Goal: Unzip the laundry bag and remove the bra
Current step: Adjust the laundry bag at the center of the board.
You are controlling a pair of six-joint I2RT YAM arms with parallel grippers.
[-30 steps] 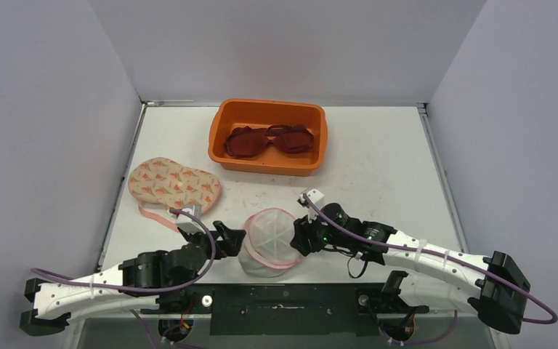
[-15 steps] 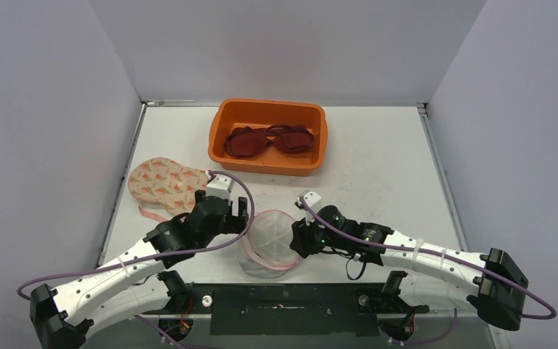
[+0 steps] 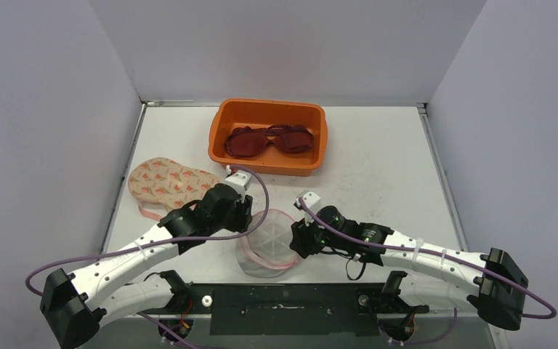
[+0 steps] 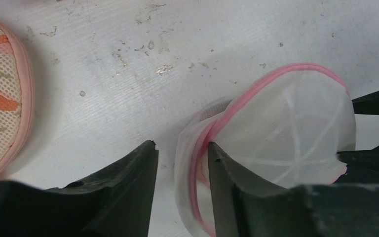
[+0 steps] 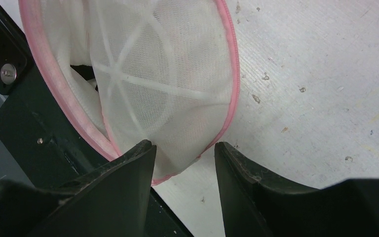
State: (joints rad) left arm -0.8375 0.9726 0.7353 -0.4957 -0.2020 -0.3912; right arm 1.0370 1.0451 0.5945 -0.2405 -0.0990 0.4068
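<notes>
Only my overhead view takes in the table (image 3: 378, 167), the orange tub (image 3: 221, 138) holding a burgundy bra (image 3: 269, 139), and the floral bra (image 3: 171, 183) at left. The laundry bag (image 3: 269, 243), a white mesh dome with pink trim, sits tilted near the front edge. Wrist views show the left gripper (image 4: 181, 144) apart around its rim. The right gripper (image 5: 185, 143) straddles its edge, and I cannot tell if it is pinching.

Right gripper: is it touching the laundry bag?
Touching. In the right wrist view the laundry bag has its lower edge between the fingers of the right gripper.
</notes>
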